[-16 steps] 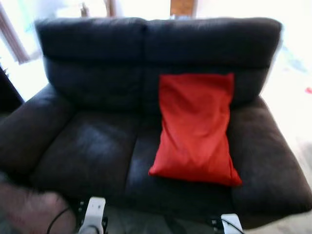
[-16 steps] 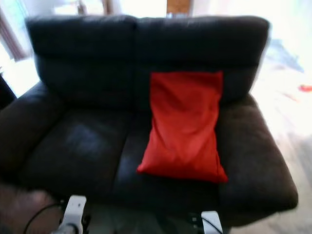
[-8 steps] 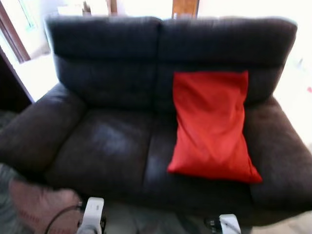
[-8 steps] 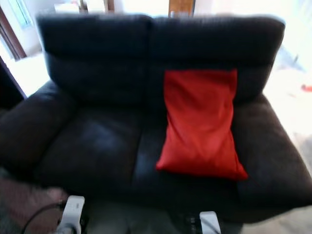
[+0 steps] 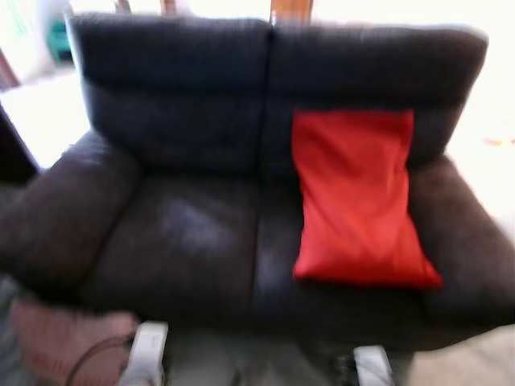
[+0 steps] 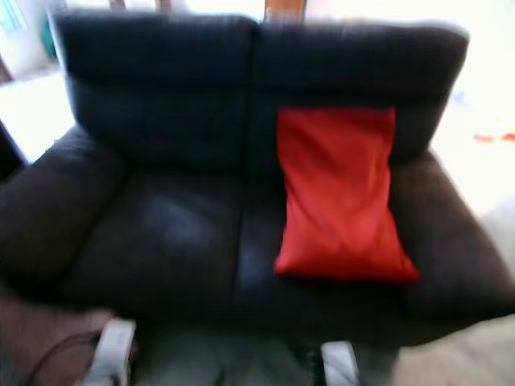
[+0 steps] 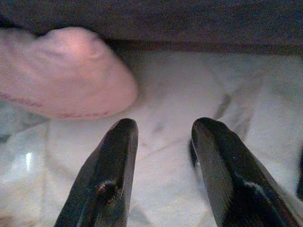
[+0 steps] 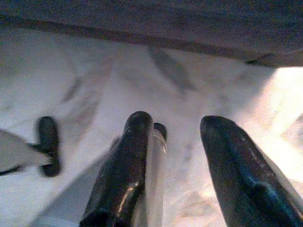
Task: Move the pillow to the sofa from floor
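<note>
A red pillow (image 5: pixel 358 201) leans against the backrest on the right seat of the dark two-seat sofa (image 5: pixel 185 233). A pink pillow (image 5: pixel 60 342) lies on the marble floor at the sofa's front left corner; the left wrist view has this pink pillow (image 7: pixel 61 71) just beyond my left gripper (image 7: pixel 163 130), which is open and holds nothing. My right gripper (image 8: pixel 177 125) hangs open over bare floor in front of the sofa base. Both wrists (image 5: pixel 145 354) sit at the lower edge of the eye views.
Pale marble floor (image 7: pixel 189 85) runs under the sofa's front. A dark piece of furniture (image 5: pixel 12 149) stands left of the sofa. Bright floor (image 5: pixel 491 153) lies to the right, with a small red object (image 6: pixel 487 137) on it.
The whole picture has shifted and blurred, so the camera moved; the sofa now sits slightly higher in frame. The red pillow stays in place on the seat.
</note>
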`<state>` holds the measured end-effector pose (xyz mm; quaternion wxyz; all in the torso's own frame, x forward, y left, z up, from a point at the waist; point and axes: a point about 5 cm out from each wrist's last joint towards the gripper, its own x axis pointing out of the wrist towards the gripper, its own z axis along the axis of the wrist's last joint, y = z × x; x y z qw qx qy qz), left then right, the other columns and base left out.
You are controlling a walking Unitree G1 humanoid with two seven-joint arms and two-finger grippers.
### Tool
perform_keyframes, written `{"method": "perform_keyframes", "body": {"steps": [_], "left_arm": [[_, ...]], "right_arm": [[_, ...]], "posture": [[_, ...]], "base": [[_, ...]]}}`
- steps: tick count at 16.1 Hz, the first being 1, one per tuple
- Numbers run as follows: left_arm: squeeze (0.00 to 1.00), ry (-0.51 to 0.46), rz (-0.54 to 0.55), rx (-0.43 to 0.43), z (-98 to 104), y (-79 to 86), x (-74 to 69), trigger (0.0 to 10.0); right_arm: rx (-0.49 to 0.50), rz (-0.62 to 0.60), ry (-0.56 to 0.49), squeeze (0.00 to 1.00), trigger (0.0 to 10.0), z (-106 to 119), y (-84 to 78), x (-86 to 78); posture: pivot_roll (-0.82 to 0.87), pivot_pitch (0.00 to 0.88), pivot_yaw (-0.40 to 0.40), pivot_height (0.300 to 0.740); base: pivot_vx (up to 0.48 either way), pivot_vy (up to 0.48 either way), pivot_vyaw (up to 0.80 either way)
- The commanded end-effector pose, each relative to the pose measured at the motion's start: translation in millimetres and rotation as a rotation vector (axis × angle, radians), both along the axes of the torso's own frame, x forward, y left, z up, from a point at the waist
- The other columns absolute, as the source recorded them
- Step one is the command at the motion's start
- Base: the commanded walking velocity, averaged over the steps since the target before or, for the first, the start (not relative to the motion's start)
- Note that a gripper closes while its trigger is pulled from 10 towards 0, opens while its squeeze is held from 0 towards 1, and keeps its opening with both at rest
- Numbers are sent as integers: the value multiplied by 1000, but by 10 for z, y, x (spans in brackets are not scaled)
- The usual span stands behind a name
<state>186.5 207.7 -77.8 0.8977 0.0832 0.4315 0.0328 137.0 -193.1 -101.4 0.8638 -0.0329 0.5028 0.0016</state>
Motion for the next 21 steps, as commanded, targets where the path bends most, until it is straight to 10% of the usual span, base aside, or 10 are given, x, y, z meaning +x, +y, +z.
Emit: {"method": "perform_keyframes", "body": {"steps": [1,21], "left_arm": [[0,3,-8,-13,-4,-76,23,10000],[0,4,-21,-10,-2,-83,30,10000]], "right_arm": [[-28,-17,-6,0,10000,23,-120,15],[-29,-10,-19,0,10000,40,-115,65]], "posture": [[8,0,-18,740],[12,4,-14,740]], "base": [[0,352,0],[0,352,80]]}}
